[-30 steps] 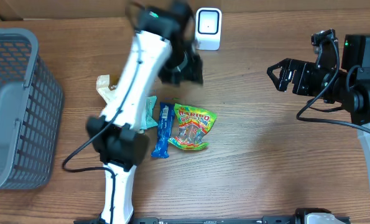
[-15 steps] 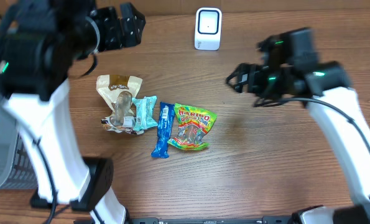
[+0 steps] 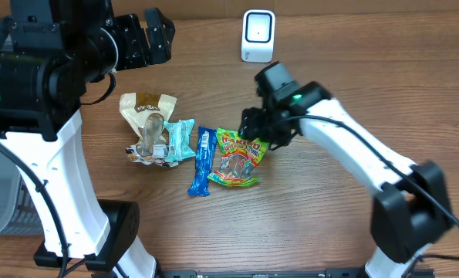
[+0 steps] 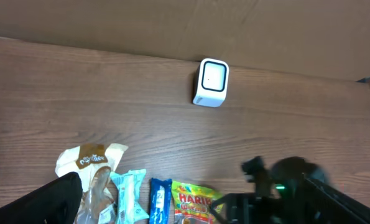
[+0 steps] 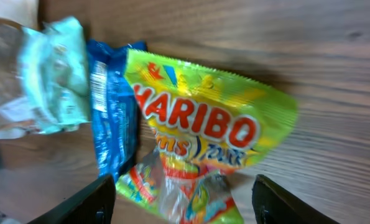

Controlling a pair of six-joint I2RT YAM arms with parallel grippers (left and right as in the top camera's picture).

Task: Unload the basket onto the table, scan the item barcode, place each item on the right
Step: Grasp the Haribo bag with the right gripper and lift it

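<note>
While the Haribo gummy bag (image 5: 203, 143) lies flat on the worktop (image 3: 322, 216) beside a blue wrapper (image 5: 113, 112), the closing right pincer (image 5: 183, 193) straddles it; likely light, crinkly and slippery, so pinch a sealed edge.

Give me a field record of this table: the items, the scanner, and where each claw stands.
table: brown wood
scanner: white unit at the far edge
items: beige pouch, teal packet, blue wrapper, Haribo bag, side by side in that order
left claw: open, empty, near the far edge beyond the pouch
right claw: closing, over the Haribo bag, fingers on either side of it, not closed on it
scan: not yet done; no item held
</note>
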